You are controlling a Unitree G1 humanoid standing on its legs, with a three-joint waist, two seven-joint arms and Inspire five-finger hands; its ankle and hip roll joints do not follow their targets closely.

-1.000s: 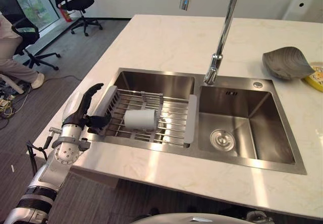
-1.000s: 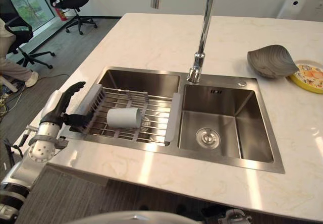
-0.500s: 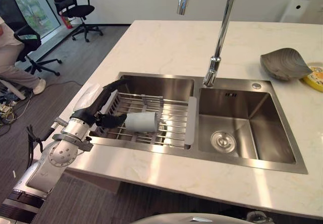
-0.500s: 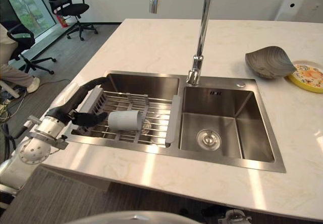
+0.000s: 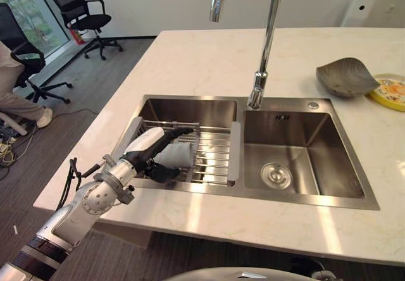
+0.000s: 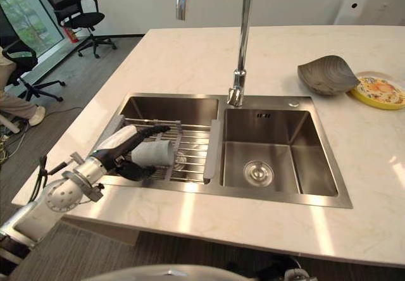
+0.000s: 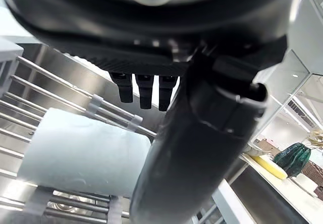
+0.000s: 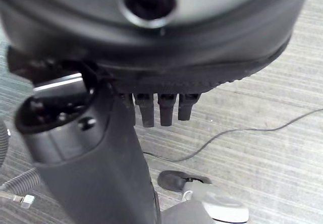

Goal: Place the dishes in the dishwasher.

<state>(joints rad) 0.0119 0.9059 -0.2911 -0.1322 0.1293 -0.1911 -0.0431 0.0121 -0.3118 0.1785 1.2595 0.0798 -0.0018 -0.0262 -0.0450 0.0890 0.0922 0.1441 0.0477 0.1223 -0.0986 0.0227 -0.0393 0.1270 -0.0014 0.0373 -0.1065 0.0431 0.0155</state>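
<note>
The white cup (image 5: 176, 156) lies on its side on the wire rack (image 5: 212, 157) that spans the left basin of the sink (image 5: 304, 189), its open mouth turned toward the basin divider. It looks like a small ceramic piece: light, stiff, glazed and so likely slippery, and breakable if it drops on the steel. Because it can roll on the wires, the safest hold is probably around the middle of its round body, fingers over the top and thumb beneath. The left robot hand (image 5: 149, 144) reaches over it with fingers stretched and relaxed, thumb under the near side, nothing clasped yet. The right robot hand (image 8: 91, 148) hangs over the floor, fingers straight and holding nothing. A grey bowl (image 5: 345, 77) and a yellow plate (image 5: 390, 93) sit on the bench, near the sink's back right corner. A second ago the left robot hand was at the rack's outer edge; it has since moved in over the cup
</note>
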